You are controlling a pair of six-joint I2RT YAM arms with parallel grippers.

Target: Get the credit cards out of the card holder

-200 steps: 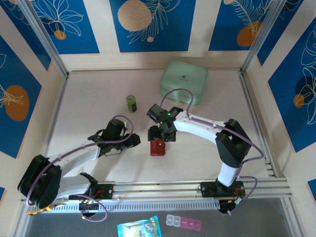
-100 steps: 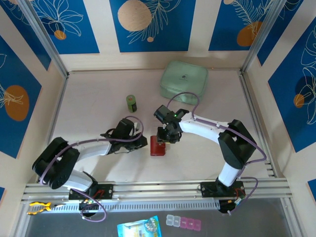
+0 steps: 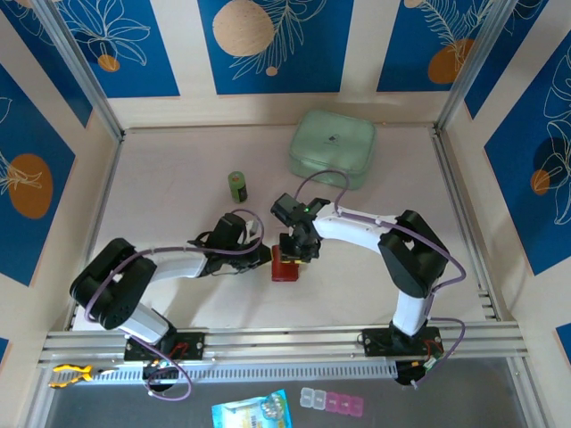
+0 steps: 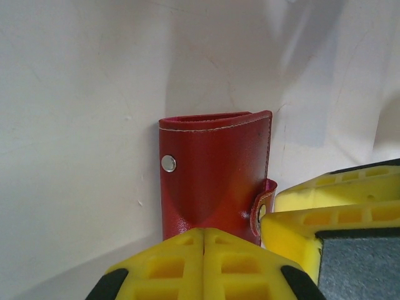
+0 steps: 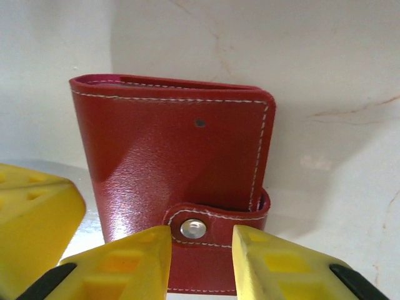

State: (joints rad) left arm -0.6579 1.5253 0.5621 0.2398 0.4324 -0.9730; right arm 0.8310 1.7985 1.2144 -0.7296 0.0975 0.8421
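The card holder [image 3: 285, 266] [image 4: 215, 175] [image 5: 175, 169] is a small red wallet lying flat and closed, its snap tab strap [image 5: 215, 228] fastened. The credit cards are hidden inside it. My left gripper [image 3: 265, 257] [image 4: 204, 240] is shut with nothing between its fingers, its tips over the wallet's left edge. My right gripper [image 3: 297, 252] [image 5: 201, 250] comes from the other side. Its jaws stand a narrow gap apart over the strap, one fingertip on each side of the metal snap [image 5: 193, 229]. The right gripper's yellow fingers [image 4: 331, 212] sit against the strap's loop [image 4: 262, 209].
A large mint-green case [image 3: 332, 147] lies at the back of the table. A small green canister [image 3: 237, 185] stands behind and left of the grippers. Metal rails [image 3: 285, 343] run along the near edge, and walls close in both sides.
My left arm has reached right to the wallet's edge and its jaws have shut. My right gripper has narrowed from wide open to a small gap over the strap.
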